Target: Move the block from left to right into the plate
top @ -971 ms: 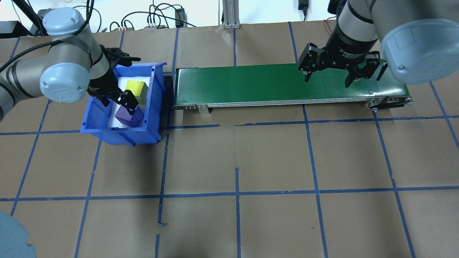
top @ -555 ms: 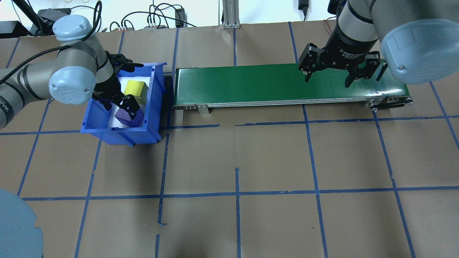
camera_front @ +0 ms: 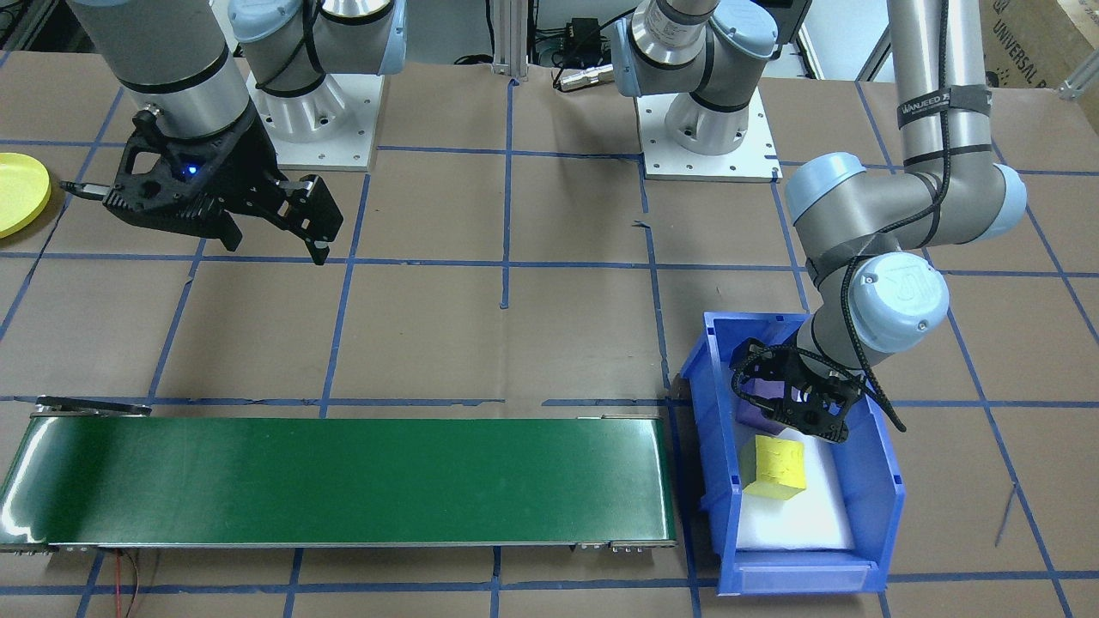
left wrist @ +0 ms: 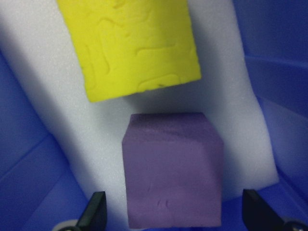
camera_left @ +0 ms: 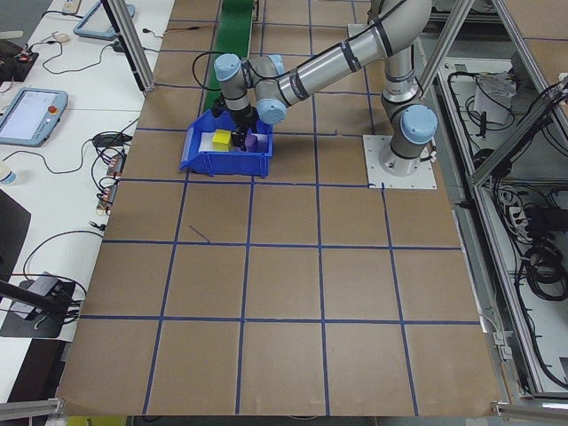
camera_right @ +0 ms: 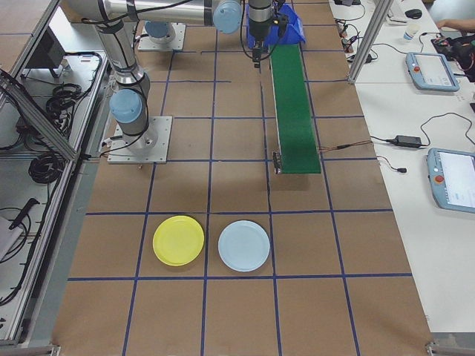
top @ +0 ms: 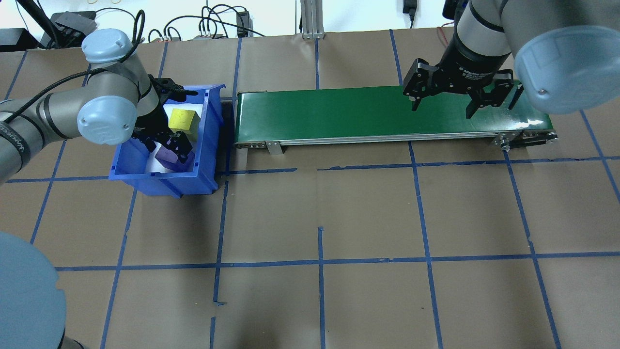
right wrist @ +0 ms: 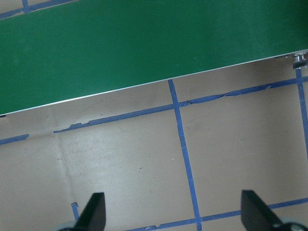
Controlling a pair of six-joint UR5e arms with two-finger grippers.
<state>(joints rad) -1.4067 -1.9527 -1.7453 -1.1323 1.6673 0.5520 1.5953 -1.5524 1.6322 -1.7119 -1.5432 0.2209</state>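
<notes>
The purple foam cube (left wrist: 172,171) is sitting on white foam in the blue plastic bin (top: 206,145), bracketed by the left gripper's (top: 164,145) wide-spread fingers. The right gripper (top: 443,104) is hanging wide open over the tiles beside the green conveyor belt (top: 339,114).

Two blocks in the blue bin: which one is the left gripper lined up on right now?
The purple block. It sits between the open fingers of the left gripper in the wrist view, while the yellow block lies beyond it, farther along the white foam.
</notes>
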